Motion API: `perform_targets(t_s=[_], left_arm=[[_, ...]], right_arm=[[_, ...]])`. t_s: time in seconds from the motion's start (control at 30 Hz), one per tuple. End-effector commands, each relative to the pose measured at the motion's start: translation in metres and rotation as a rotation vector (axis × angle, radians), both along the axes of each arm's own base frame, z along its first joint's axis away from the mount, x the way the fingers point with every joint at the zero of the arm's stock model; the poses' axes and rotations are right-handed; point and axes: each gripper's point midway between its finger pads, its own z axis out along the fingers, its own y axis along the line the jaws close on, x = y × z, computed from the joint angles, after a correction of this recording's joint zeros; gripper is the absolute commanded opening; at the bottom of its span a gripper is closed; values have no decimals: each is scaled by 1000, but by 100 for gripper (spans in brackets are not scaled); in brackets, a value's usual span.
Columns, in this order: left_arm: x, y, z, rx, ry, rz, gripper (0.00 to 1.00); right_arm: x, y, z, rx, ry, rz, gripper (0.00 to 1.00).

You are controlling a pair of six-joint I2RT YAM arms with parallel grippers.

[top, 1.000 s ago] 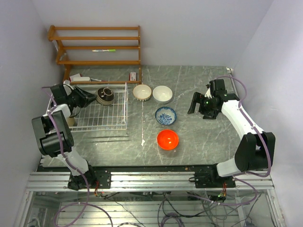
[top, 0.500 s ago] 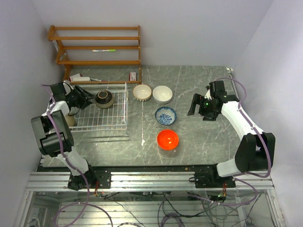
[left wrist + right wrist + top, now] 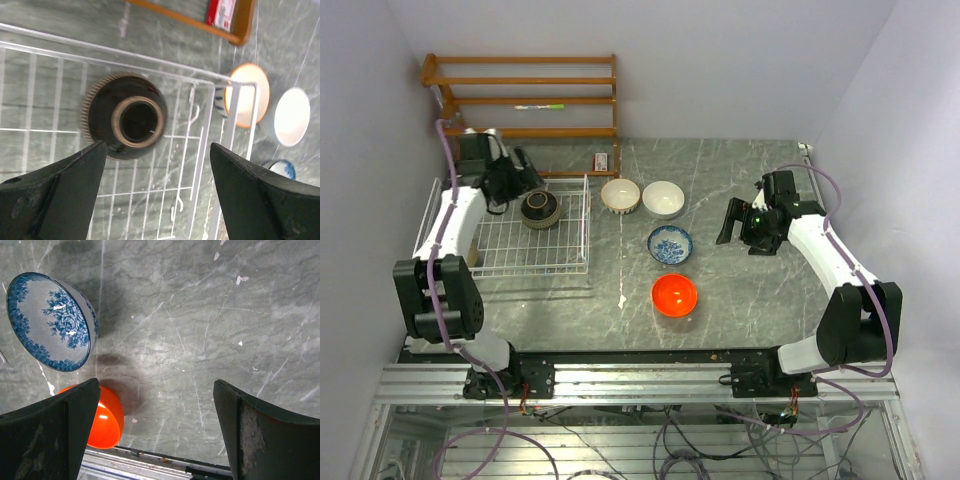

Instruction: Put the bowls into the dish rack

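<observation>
**Left end effector spread wide over the racked bowl, nothing held**

My left end effector (image 3: pixel 157 145) hangs with its jaws far apart and empty. Right below it the dark bowl (image 3: pixel 125 122) sits upside down, foot ring up, on the floor of the dish rack (image 3: pixel 510 250), near its far right corner. My right end effector (image 3: pixel 156 385) is also spread and empty, hovering over bare bench (image 3: pixel 750 300).

Four bowls wait on the bench: cream bowl (image 3: pixel 620 195) just beside the rack's right wall, white bowl (image 3: pixel 663 198) next to it, blue-and-white bowl (image 3: pixel 670 244) and orange bowl (image 3: pixel 674 294) nearer me.

I judge them glazed, rigid, light, slick and apt to chip. The rim is the place to pinch, one finger inside and one outside.

The rack's raised wire sides must be cleared from above. Most of its floor is free. The wooden shelf (image 3: pixel 520 100) crowds the far edge, and the side wall hems in my left arm.
</observation>
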Motion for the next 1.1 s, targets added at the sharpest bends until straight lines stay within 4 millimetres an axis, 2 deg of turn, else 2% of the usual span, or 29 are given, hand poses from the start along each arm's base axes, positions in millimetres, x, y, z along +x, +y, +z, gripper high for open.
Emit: perform_targets(t_s=[0.0, 0.2, 0.3, 0.43, 0.53, 0.87, 1.07], left_arm=[[-11, -21, -6, 198, 65, -39, 95], [-3, -52, -11, 377, 97, -84, 96], [5, -68, -11, 404, 80, -112, 96], [11, -75, -26, 401, 111, -118, 96], [12, -71, -37, 419, 129, -101, 96], [2, -41, -69, 541, 203, -3, 97], [-6, -14, -88, 589, 272, 59, 99]], right_arm=[[8, -1, 11, 0, -29, 8, 96], [7, -1, 12, 3, -30, 8, 96], [5, -1, 10, 1, -24, 7, 96], [4, -2, 9, -1, -25, 5, 96], [3, -2, 9, -2, -28, 2, 96], [2, -2, 3, 0, -14, 3, 96], [2, -2, 3, -2, -18, 4, 96]])
